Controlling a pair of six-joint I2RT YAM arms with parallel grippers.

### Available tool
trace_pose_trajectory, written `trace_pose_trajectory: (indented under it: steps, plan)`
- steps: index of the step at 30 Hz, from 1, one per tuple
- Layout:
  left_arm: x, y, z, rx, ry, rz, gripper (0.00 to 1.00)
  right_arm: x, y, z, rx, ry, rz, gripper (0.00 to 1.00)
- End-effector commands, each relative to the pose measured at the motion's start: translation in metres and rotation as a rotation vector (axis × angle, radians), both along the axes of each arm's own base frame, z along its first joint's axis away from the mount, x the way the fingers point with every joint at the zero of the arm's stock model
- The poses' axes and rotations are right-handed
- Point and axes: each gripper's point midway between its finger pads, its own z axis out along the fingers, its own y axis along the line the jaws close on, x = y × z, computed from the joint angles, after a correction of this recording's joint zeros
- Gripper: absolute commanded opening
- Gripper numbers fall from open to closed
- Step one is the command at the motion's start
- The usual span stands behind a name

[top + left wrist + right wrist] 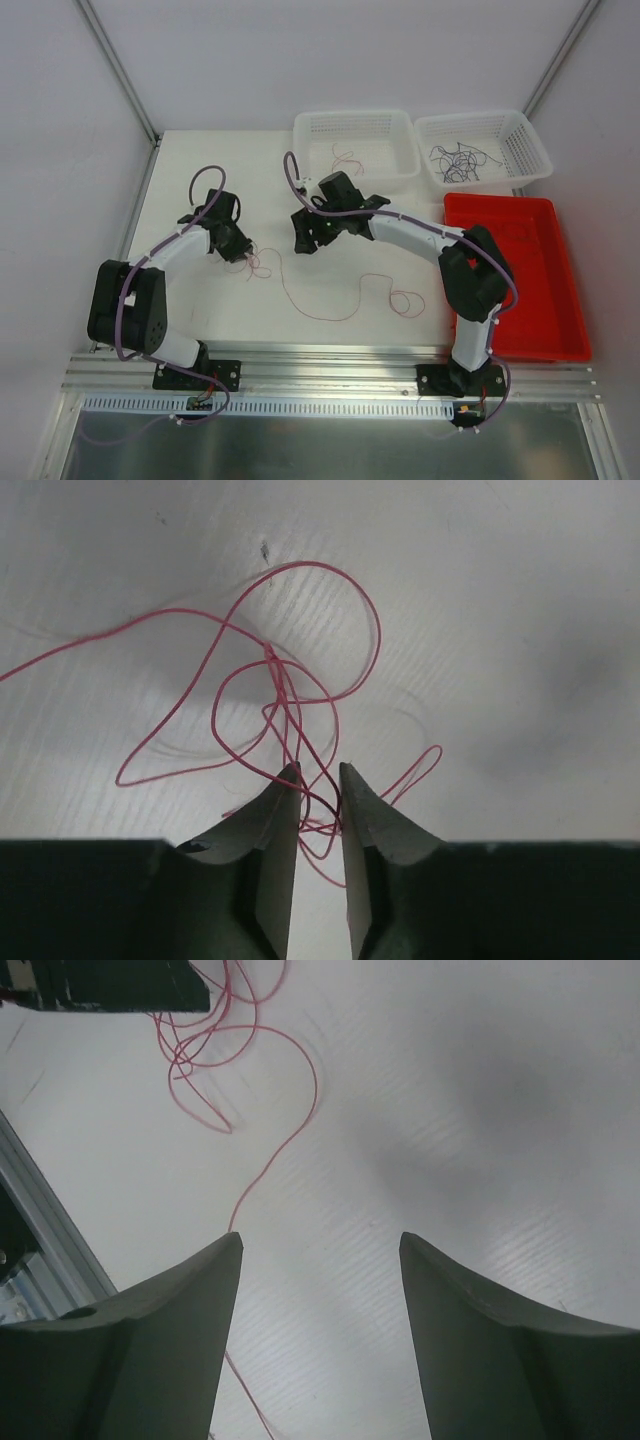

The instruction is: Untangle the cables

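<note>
Left hand [320,770] first: its wrist view shows the fingers drawn in to a slim gap, strands of the red cable tangle [270,652] threaded between the tips, nothing visibly pinched. From overhead that gap is hidden. Right hand [320,1237] gapes wide and holds nothing, one red strand slipping under a finger. The overhead view shows a long loose strand [322,318] curling across the counter [200,300], and dark cables [455,160] heaped in the far white basket [522,145].
</note>
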Motion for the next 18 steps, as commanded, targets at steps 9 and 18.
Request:
trace_pose_trajectory:
  steps: [9, 18]
  plan:
    - [-0.014, -0.022, -0.001, -0.07, -0.004, -0.11, 0.0, 0.001, 0.054, 0.0, 0.161, 0.03, 0.146, 0.69]
    - [-0.027, -0.044, 0.01, -0.118, -0.036, -0.204, 0.0, -0.004, 0.065, -0.027, 0.202, 0.107, 0.139, 0.68]
